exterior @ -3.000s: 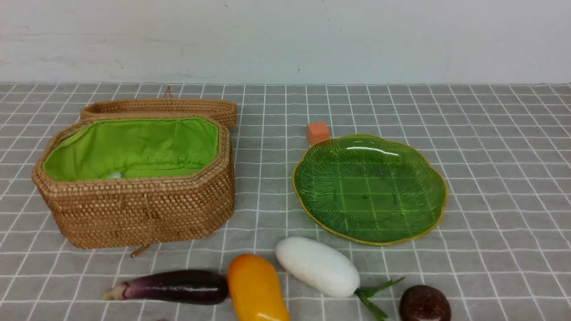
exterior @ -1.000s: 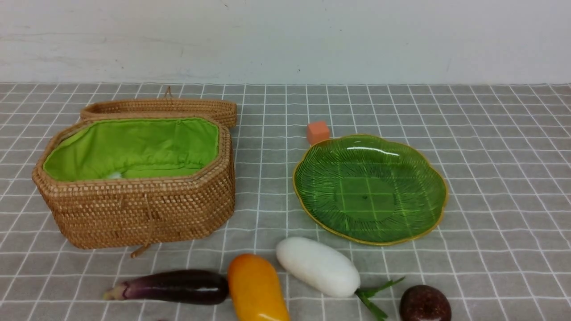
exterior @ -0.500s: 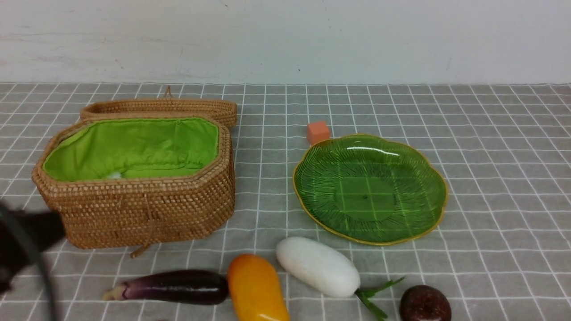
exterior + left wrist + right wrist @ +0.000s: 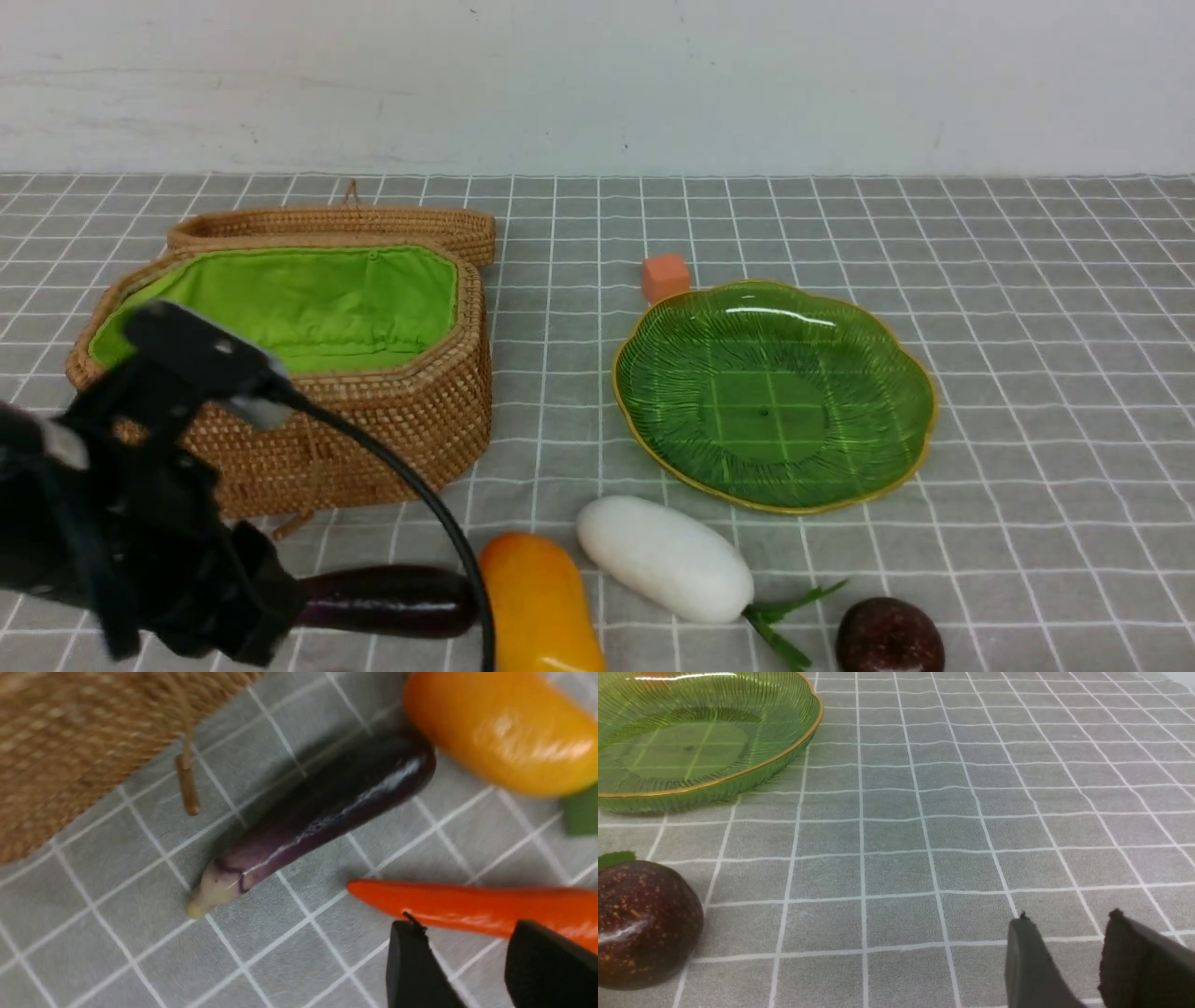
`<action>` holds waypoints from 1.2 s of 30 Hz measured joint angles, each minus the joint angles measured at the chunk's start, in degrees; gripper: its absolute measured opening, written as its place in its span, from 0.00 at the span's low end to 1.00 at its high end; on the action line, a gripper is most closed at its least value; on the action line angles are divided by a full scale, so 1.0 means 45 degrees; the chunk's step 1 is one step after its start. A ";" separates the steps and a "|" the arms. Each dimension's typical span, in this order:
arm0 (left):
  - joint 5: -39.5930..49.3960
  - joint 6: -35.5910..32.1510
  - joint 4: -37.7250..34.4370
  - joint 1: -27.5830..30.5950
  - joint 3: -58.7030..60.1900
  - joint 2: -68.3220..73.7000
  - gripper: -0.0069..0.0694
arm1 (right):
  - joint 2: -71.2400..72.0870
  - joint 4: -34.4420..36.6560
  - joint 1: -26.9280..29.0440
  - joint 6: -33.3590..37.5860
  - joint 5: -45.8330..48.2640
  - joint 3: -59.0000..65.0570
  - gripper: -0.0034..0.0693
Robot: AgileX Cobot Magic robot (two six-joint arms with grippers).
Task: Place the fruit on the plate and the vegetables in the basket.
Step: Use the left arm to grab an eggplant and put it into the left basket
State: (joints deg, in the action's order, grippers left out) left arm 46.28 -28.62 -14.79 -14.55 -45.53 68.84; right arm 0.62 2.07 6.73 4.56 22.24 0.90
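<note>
inside the basket point(image 4: 401, 420), bright green lining point(image 4: 327, 299).

Rough woven wicker basket point(image 4: 401, 429), cloth-lined; glossy ribbed glass plate point(image 4: 775, 401); smooth shiny eggplant point(image 4: 327, 807); matt cloth covers the counter point(image 4: 1027, 373).

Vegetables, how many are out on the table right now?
3: the eggplant beside the mango, the radish before the plate, the carrot only in the left wrist view. The left arm may hide more.
</note>
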 joint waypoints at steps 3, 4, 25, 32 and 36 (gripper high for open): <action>-0.0456 -0.0668 0.0072 0.0000 -0.0036 0.0949 0.55 | 0.0000 0.0000 0.0000 0.0000 0.0000 0.0000 0.38; -0.0679 -0.0882 0.0103 0.0000 -0.0050 0.1159 0.58 | 0.0000 0.0000 0.0000 0.0000 0.0000 0.0000 0.38; -0.3068 -0.8361 -0.0153 0.0000 -0.0135 0.4084 0.85 | 0.0000 0.0000 0.0000 0.0000 0.0000 0.0000 0.38; -0.4009 -0.8371 -0.0206 0.0000 -0.0150 0.5302 0.84 | 0.0000 0.0000 0.0000 0.0000 0.0000 0.0000 0.38; -0.4084 -0.8371 -0.0419 0.0000 -0.0210 0.5553 0.79 | 0.0000 0.0000 0.0000 0.0000 0.0000 0.0000 0.38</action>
State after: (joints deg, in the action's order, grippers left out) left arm 27.90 -66.29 -16.68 -14.55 -46.48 93.83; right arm 0.62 2.07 6.73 4.56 22.24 0.90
